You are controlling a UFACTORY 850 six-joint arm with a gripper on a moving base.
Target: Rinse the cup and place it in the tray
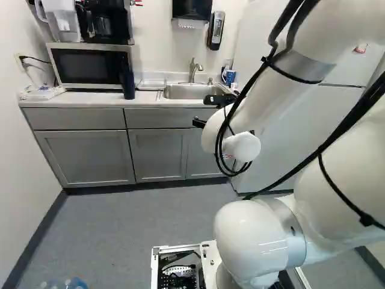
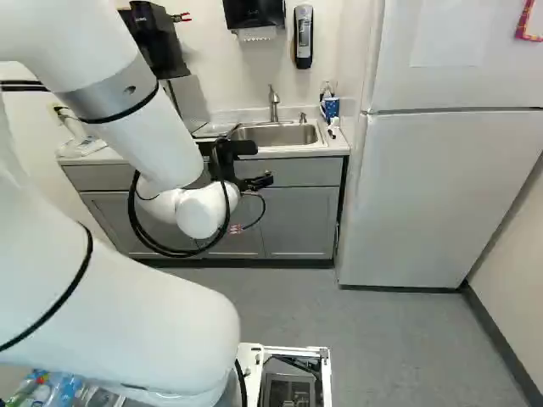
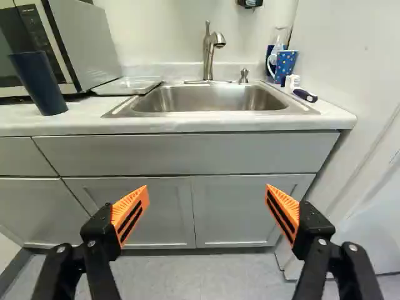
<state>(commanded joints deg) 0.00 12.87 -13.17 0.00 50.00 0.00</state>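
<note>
Blue with pale dots, the cup (image 3: 285,65) is set on the tabletop (image 3: 81,120) by a back corner of the sink (image 3: 206,100), and nothing is held by the gripper (image 3: 207,189), whose two fingers are spread wide apart. The cup could be knocked over if it is reached for too fast, because a bottle (image 3: 279,39) and a brush (image 3: 305,95) are packed close to it. The tap (image 3: 212,51) could be bumped on the way across, and the tray (image 3: 128,85) could be made wet if water is left in the cup.
</note>
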